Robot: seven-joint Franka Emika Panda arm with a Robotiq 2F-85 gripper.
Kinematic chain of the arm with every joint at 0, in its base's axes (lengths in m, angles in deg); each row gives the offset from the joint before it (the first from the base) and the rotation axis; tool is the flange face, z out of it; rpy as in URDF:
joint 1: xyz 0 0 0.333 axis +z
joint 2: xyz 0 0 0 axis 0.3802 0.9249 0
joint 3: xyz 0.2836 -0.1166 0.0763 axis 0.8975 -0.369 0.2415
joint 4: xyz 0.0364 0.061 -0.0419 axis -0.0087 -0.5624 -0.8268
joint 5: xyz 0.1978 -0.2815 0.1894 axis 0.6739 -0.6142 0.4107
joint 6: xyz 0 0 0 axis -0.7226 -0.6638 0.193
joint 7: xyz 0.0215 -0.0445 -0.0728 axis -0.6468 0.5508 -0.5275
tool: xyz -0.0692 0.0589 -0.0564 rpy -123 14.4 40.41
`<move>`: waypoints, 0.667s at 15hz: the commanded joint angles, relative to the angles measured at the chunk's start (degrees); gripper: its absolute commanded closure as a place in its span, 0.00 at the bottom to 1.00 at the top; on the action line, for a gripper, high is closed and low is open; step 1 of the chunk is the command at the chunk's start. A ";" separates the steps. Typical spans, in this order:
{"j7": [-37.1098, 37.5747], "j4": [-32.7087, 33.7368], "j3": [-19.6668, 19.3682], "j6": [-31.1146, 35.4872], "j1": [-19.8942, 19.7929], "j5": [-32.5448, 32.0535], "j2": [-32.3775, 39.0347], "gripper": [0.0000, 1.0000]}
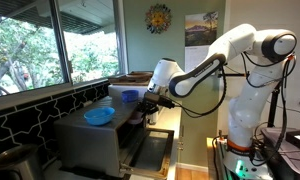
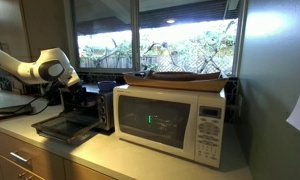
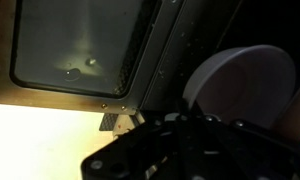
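Claw (image 1: 148, 100) is reading as closed. The wrist view is showing only its dark body at 6 o'clock, and the rim of a white round thing is showing between the fingers, so it looks to be pinching that.

It's hovering right at the toaster oven (image 2: 90, 105), which is sitting on the counter (image 2: 105, 158) at 9 o'clock of the microwave (image 2: 170, 120). The oven door (image 2: 65, 128) is hanging open, dropped flat toward the front. In the wrist view its glass pane (image 3: 80, 45) is filling 10 o'clock.

Handling, my read:
- The door is looking stiff: metal frame plus glass, hinged on its lower edge, light to swing.
- The glass is looking slick and breakable, so I'm judging the frame edge or the handle bar the place to grip, not the pane.
- The oven body is looking light enough to skid on the counter under a hard push.

Containers:
- Oven cavity: a white round thing (image 3: 240, 85) is showing at 3 o'clock in the wrist view. It could be a plate or a bowl, I can't tell which, nor whether it's inside the cavity.
- A blue dish (image 1: 100, 115) is resting on top of a grey metal box at 9 o'clock of the claw. Its contents aren't visible.
- The microwave is sitting with its door shut and a flat brown tray (image 2: 185, 78) lying on top. I can't see anything on the tray.
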 commanded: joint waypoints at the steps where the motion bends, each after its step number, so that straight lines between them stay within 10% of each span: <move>1: 4.52 0.99 0.96 2.42 -1.43 -3.36 2.12 0.99; 10: 9.46 1.09 1.20 2.71 -1.33 -6.58 2.81 0.99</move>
